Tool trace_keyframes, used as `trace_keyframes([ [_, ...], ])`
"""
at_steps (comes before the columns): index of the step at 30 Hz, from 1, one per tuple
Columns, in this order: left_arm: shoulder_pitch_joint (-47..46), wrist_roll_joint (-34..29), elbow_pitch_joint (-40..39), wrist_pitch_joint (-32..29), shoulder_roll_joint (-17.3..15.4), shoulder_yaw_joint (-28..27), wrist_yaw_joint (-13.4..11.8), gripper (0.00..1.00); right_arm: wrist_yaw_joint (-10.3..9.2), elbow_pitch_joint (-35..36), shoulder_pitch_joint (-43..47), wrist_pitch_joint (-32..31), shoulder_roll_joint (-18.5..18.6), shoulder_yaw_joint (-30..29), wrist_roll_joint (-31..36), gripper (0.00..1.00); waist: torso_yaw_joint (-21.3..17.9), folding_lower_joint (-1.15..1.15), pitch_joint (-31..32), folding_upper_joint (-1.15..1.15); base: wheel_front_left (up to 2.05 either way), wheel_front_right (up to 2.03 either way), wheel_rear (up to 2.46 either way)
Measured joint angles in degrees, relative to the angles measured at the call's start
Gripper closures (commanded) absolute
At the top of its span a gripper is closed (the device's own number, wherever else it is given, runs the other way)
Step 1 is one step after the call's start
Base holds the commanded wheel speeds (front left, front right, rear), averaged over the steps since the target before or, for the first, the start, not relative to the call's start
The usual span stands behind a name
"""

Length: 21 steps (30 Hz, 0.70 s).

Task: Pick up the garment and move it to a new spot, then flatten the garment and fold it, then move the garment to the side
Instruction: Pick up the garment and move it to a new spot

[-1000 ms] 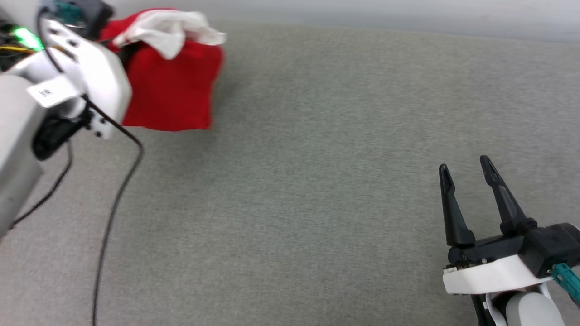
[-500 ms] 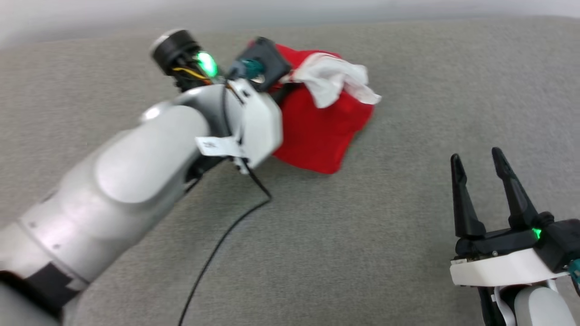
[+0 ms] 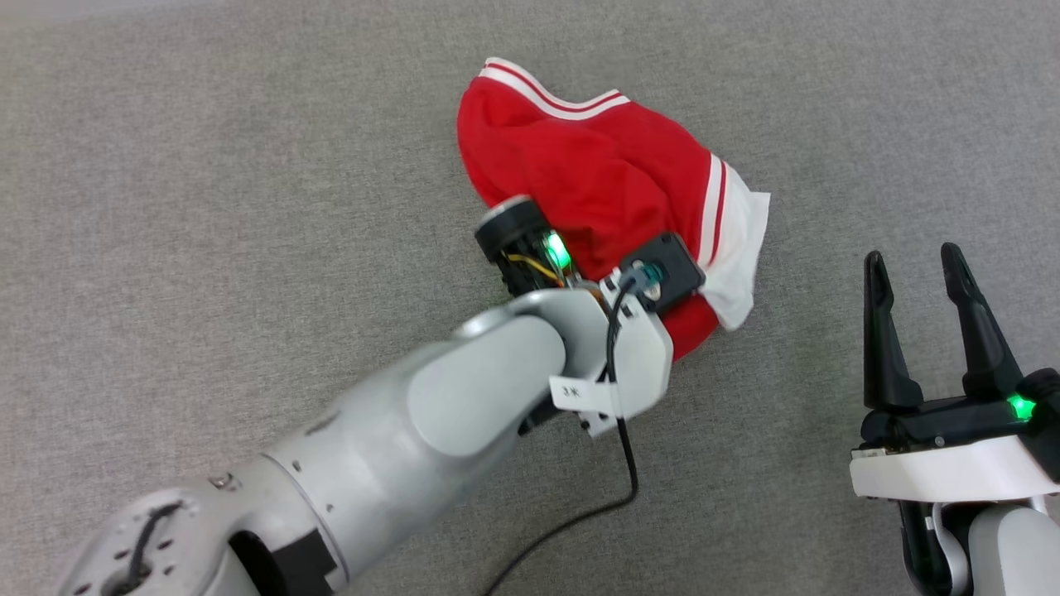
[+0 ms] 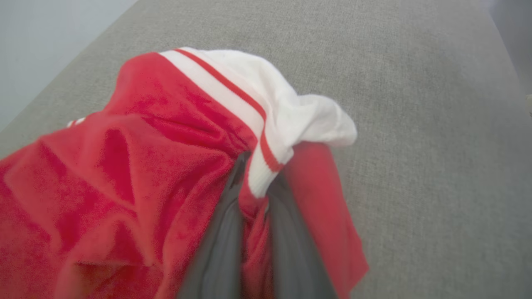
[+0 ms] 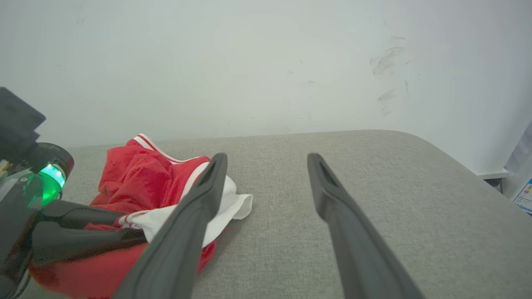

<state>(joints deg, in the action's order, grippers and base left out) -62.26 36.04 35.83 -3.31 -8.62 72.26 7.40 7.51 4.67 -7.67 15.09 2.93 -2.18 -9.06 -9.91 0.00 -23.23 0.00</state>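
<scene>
Grey surface [image 3: 248, 165], left fingers [image 4: 220, 249] amid garment [image 3: 596, 165]

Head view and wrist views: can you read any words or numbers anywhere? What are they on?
On the left arm, a white tag: a tiny dark 3, then a mark too small to read.
At the right wrist view's edge, a blue-edged sheet: too blurred to read.
On the garment: no words visible.
</scene>
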Motion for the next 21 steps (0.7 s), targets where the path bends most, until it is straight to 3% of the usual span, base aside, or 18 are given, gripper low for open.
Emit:
trace_keyframes([
  [9, 4.26, 0.54, 2.81, 1.9, 3.31, 0.98, -0.05, 1.0, 0.0, -0.99, -0.01, 0.0, 0.0, -0.83, 0.05, 0.0, 0.48, 0.0, 0.38, 0.0, 0.0, 0.0, 0.0],
  [10, 4.26, 0.54, 2.81, 1.9, 3.31, 0.98, -0.05, 0.71, 0.0, -0.99, -0.01, 0.0, 0.0, -0.83, 0.05, 0.0, 0.48, 0.0, 0.38, 0.0, 0.0, 0.0, 0.0],
  [11, 4.22, 0.54, 3.03, 2.92, 3.44, 0.99, -0.05, 0.0, 0.0, -1.13, 0.06, 0.0, -0.01, -0.94, 0.14, 0.0, 0.68, 0.0, 0.75, 0.0, 0.0, 0.0, 0.0],
  [21, 4.36, 1.34, 2.33, 14.47, 4.78, -0.26, -0.9, 0.0, 0.0, -2.86, 3.3, 0.0, -0.01, -2.26, 0.96, 0.0, 3.77, 0.0, 7.17, 0.0, 0.0, 0.0, 0.0],
])
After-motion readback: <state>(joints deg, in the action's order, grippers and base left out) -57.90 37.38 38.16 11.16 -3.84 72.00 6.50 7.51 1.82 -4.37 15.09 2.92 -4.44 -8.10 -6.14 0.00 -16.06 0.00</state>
